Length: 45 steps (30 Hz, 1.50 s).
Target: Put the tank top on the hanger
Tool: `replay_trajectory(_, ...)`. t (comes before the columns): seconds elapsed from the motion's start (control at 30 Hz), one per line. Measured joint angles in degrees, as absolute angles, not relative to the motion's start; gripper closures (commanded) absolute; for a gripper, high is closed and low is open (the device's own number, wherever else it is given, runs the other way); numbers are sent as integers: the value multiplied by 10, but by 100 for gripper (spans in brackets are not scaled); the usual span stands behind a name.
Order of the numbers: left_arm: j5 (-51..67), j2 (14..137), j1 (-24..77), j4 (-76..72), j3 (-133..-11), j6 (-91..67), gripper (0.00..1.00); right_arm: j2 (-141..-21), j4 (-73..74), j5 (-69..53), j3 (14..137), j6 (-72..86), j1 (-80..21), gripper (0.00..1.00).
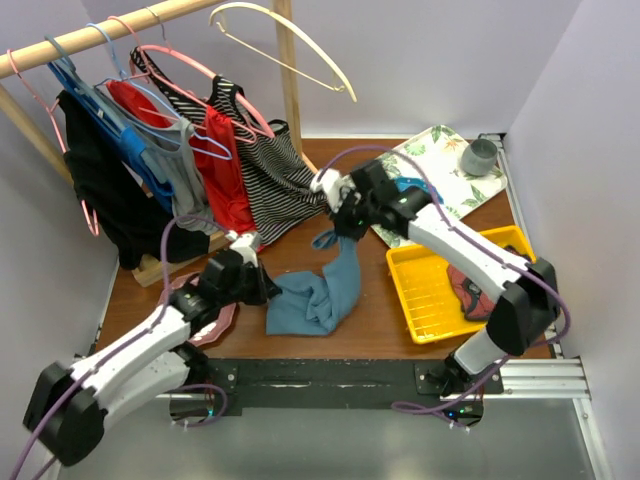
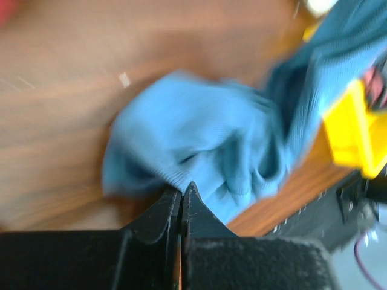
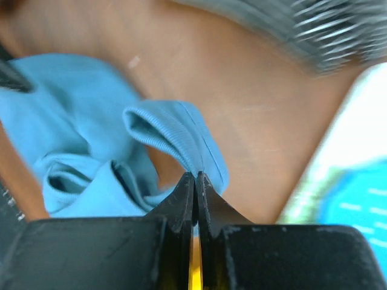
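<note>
place: robot lab | cues: white booth walls (image 1: 450, 60), black mounting rail (image 1: 320, 378)

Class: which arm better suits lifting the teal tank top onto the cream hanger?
Right: the right gripper holds the teal cloth tank top higher, nearer the thin cream hanger, than the left gripper.

Pale lilac walls (image 1: 450, 60) enclose a brown wooden table (image 1: 340, 348), a wooden clothes rail (image 1: 180, 15) crossing its back-left corner.

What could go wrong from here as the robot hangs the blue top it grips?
The left gripper and right gripper each pinch only a thin edge of the tank top; it may slip out when lifted. The hanger sits high beside crowded clothes, so the bunched cloth could snag there.
</note>
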<state>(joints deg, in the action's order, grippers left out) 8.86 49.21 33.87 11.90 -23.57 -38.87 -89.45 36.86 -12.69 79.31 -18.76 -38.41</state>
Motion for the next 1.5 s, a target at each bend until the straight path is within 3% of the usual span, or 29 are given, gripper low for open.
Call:
replay_trajectory(0.3, -34, 356, 315, 276, -365, -364, 100, -789, 378, -136, 917, -227, -302, 100)
replay_trajectory(0.4, -30, 351, 315, 298, -375, -361, 80, -765, 388, -177, 929, -246, -301, 100)
replay_trajectory(0.43, -23, 354, 315, 305, -375, -359, 63, -760, 394, -195, 926, -255, -301, 100)
replay_trajectory(0.53, 15, 368, 314, 319, -368, -350, 35, -746, 410, -266, 876, -305, -300, 100)
replay_trajectory(0.67, 61, 375, 314, 331, -357, -343, 18, -763, 466, -311, 762, -380, -301, 100)
replay_trajectory(0.9, 107, 395, 315, 287, -357, -333, 16, -775, 514, -293, 626, -437, -299, 100)
replay_trajectory(1.17, 146, 609, 337, 114, -353, -340, 20, -720, 493, -280, 619, -437, -298, 100)
replay_trajectory(1.5, 77, 804, 431, 63, -439, -338, 31, -727, 483, -281, 613, -429, -280, 100)
